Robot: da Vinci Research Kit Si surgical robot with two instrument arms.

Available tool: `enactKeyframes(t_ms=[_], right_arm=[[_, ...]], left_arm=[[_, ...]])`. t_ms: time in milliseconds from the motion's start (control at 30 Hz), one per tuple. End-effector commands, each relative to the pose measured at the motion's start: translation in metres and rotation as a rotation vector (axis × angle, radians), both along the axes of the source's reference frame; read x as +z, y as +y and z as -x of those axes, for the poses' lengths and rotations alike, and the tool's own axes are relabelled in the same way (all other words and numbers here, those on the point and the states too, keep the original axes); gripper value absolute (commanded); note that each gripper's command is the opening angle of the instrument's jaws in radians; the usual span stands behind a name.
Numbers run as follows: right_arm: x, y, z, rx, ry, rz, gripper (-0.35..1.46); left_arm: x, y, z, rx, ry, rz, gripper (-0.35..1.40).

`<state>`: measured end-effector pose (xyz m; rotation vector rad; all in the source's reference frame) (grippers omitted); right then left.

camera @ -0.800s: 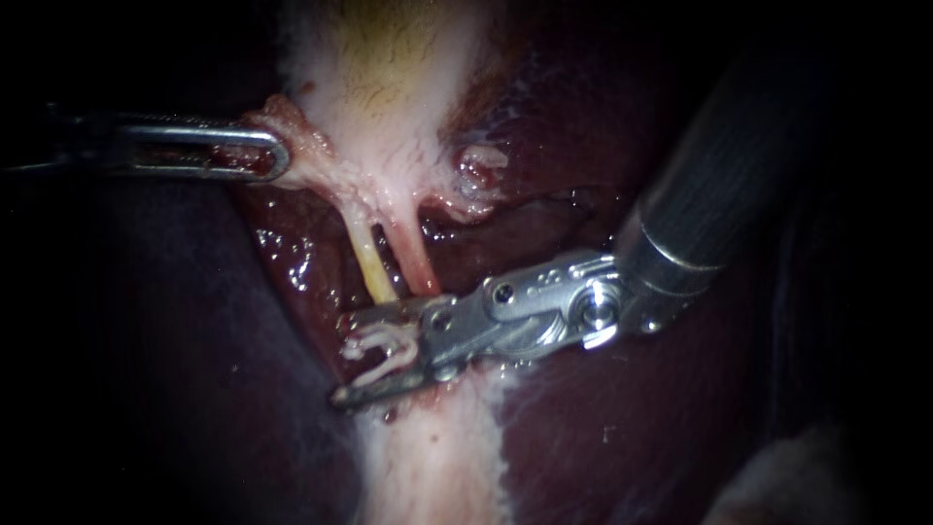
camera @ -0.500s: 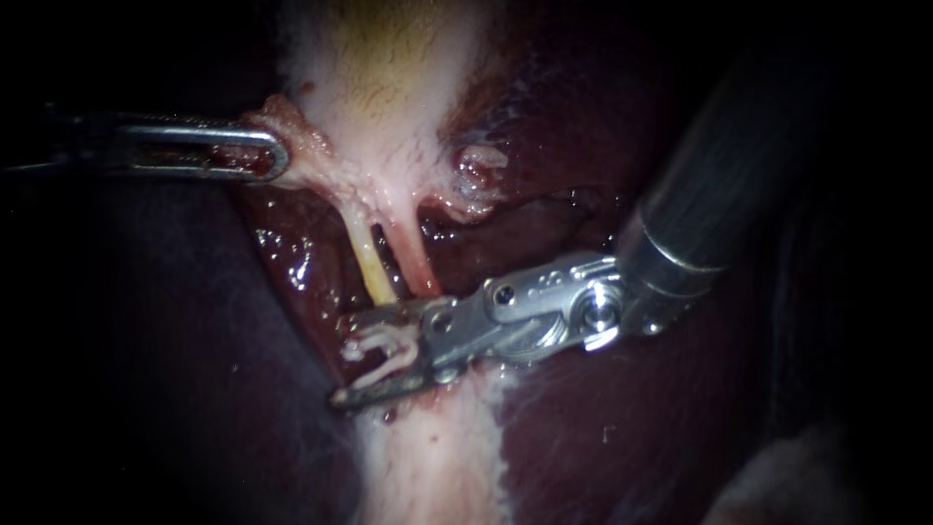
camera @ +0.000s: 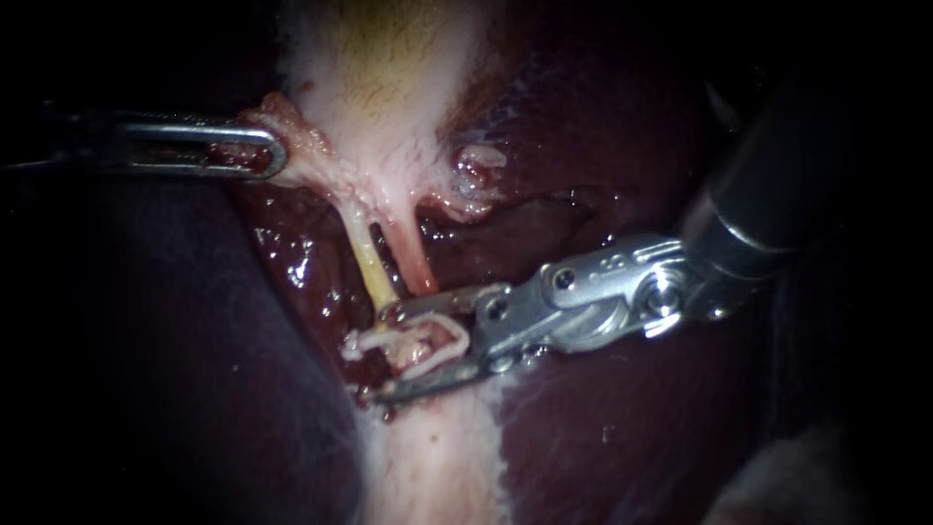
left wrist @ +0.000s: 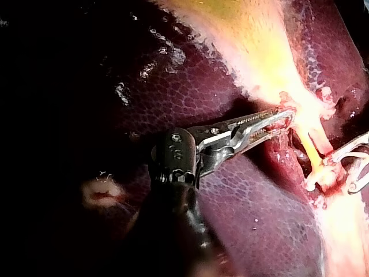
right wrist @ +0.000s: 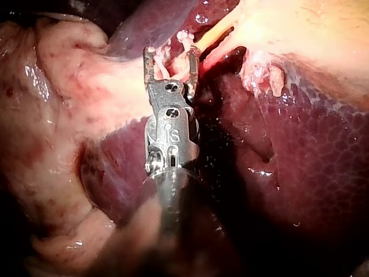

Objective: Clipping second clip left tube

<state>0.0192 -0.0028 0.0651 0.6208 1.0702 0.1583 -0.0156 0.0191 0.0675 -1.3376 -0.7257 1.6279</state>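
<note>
Holding: my left instrument (camera: 272, 156), upper left of the frame, has its jaws pinched on the lower edge of the gallbladder (camera: 389, 58). It draws the edge leftward so the tubes below stand taut and exposed.
Left tube (camera: 372, 267): yellowish, running down from the gallbladder at centre frame. The pinker right tube (camera: 413, 258) lies just beside it.
Right instrument (camera: 384, 355): enters from the upper right across the liver (camera: 603, 428). Its jaws are spread, one above and one below the foot of the left tube.
Clip (camera: 398, 337): white, lying between those spread jaws at the tube's lower end. I cannot tell whether it has closed on the tube.
Angle: my jaws cross the tube roughly square, so a clip would close straight across it.
Step, my reading: at the clipping site, seating unconfirmed.
Risk: the right tube is close enough that the upper jaw could catch it.
</note>
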Motion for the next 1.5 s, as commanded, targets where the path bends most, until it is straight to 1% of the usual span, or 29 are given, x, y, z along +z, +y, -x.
enactKeyframes(t_ms=[33, 233, 500, 667, 833, 933, 1033, 1100, 1233, 1333, 1500], right_arm=[[0.0001, 0.0001, 0.0002, 0.004, -0.002, 0.001, 0.45], [0.0009, 0.0008, 0.0011, 0.012, -0.006, 0.004, 0.45], [0.0024, 0.0019, 0.0002, 0.028, -0.015, 0.007, 0.45], [0.0032, 0.0018, -0.0011, 0.035, -0.021, 0.006, 0.46], [0.0042, 0.0013, -0.0026, 0.049, -0.027, -0.003, 0.48], [0.0045, 0.0010, -0.0035, 0.059, -0.021, -0.007, 0.49], [0.0044, 0.0009, -0.0042, 0.087, 0.007, -0.030, 0.49], [0.0042, 0.0008, -0.0044, 0.101, 0.018, -0.043, 0.49], [0.0038, 0.0006, -0.0051, 0.109, 0.036, -0.069, 0.49], [0.0036, 0.0005, -0.0053, 0.115, 0.061, -0.090, 0.49], [0.0033, 0.0002, -0.0056, 0.112, 0.068, -0.099, 0.49]], left_arm=[[0.0000, 0.0000, 0.0000, 0.000, 0.000, 0.000, -0.35], [-0.0001, -0.0001, -0.0001, 0.000, 0.000, 0.000, -0.35], [-0.0004, -0.0003, 0.0001, -0.004, 0.003, 0.000, -0.35], [-0.0005, -0.0003, 0.0002, -0.005, 0.003, 0.000, -0.35], [-0.0006, -0.0003, 0.0002, -0.005, 0.003, 0.000, -0.35], [-0.0006, -0.0004, 0.0002, -0.005, 0.004, 0.000, -0.35], [-0.0006, -0.0004, 0.0002, -0.003, 0.002, 0.000, -0.35], [-0.0006, -0.0004, 0.0003, -0.003, 0.002, 0.000, -0.35], [-0.0006, -0.0004, 0.0003, -0.003, 0.002, 0.000, -0.35], [-0.0006, -0.0004, 0.0003, -0.003, 0.002, 0.000, -0.35], [-0.0006, -0.0004, 0.0004, -0.003, 0.002, 0.000, -0.35]])
